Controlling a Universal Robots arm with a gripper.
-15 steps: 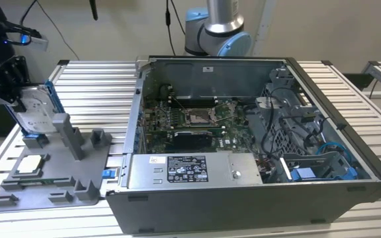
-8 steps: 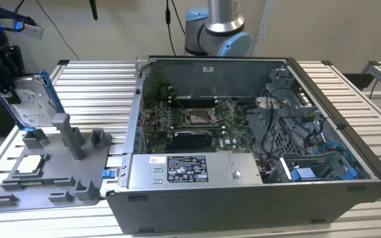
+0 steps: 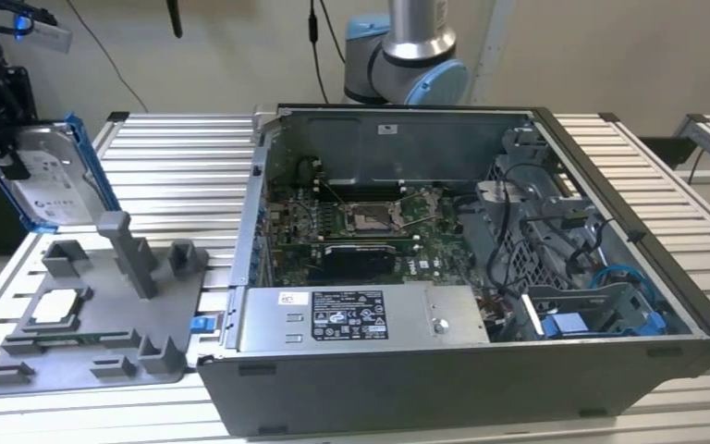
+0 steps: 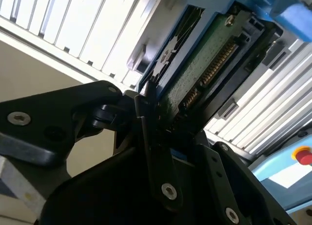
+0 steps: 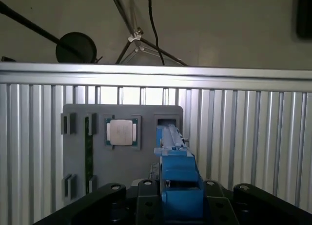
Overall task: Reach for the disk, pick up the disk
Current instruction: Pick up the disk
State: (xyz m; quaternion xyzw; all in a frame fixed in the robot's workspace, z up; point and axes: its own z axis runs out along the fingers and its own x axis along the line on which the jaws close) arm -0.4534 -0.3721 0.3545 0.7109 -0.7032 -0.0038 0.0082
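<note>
Item: the disk [image 3: 53, 185]; silver drive with a white label and a blue frame around its edges; held on edge, nearly upright, over the table's [image 3: 170, 139] corner at the exterior view's left, above the far edge of the grey fixture [image 3: 84, 365]; it appears lifted clear of the fixture, though the gap under its lower end is hard to judge.

Item: the gripper [image 3: 12, 153]; clenched on the disk; in the second wrist view a black finger [image 4: 146, 112] presses against the framed edge beside the green circuit board [image 4: 204, 64]; in the first wrist view the blue frame sits between the finger bases.

Item: small square chip [image 3: 59, 310]; seated in the fixture, well apart from the disk.

Item: open computer case [image 3: 454, 388]; on the table beside the fixture; not involved.

Handling note, a judgement: the pick-up looks essentially made; the clamp is best borne by the blue frame, not by the exposed board or connector pins; the drive should be carried level and square, without twist, clear of the fixture's tall post [image 3: 127, 250]; a firm, steady hold suits a dense, smooth-sided load.
</note>
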